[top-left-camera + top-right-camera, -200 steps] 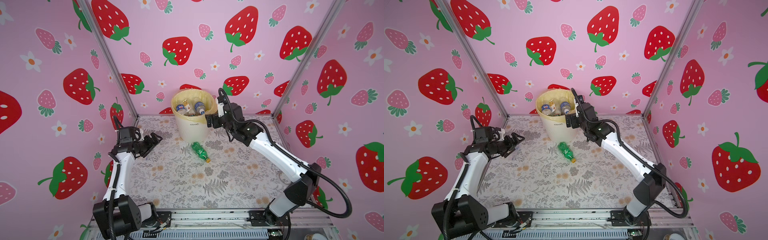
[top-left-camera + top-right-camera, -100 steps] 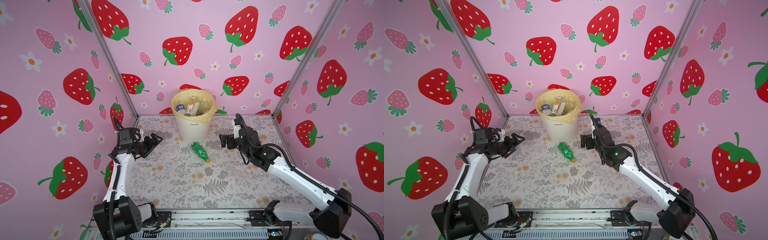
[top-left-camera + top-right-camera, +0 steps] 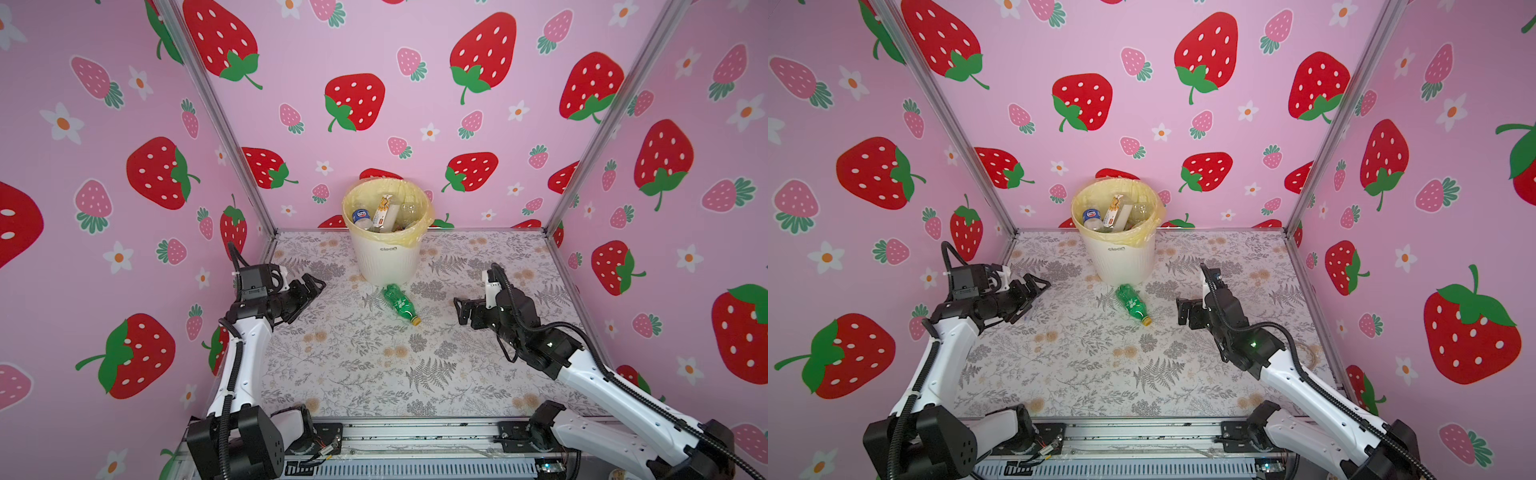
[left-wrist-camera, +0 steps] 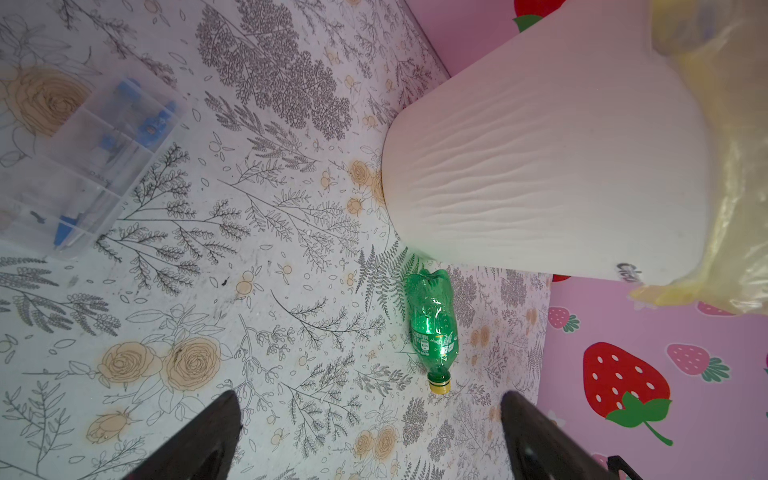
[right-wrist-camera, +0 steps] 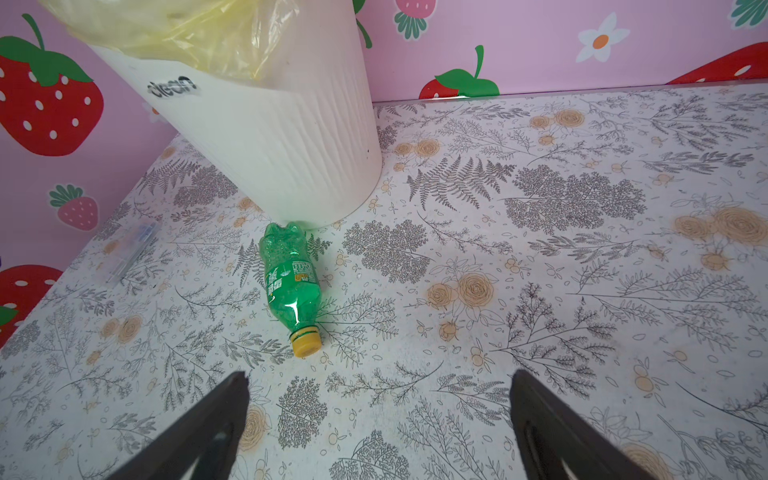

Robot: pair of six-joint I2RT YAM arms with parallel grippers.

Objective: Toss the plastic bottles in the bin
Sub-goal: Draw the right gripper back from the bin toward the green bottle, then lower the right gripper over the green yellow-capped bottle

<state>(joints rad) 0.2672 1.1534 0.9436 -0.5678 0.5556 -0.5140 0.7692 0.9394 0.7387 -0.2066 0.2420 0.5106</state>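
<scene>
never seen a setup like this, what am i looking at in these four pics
Two white robot arms work at a flower-patterned table. Two pictures look down from two overhead cameras; two come from a camera on each wrist, where the black wedges are that arm's fingers. The left gripper and right gripper are open, holding nothing. A green plastic bottle with a yellow cap lies on its side beside the round white ribbed bin, which holds other bottles. A clear plastic compartment box also lies on the table.

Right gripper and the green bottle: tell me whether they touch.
Apart. The right wrist view shows bare table between the open right gripper and the green bottle; both top views show that gap too.
</scene>
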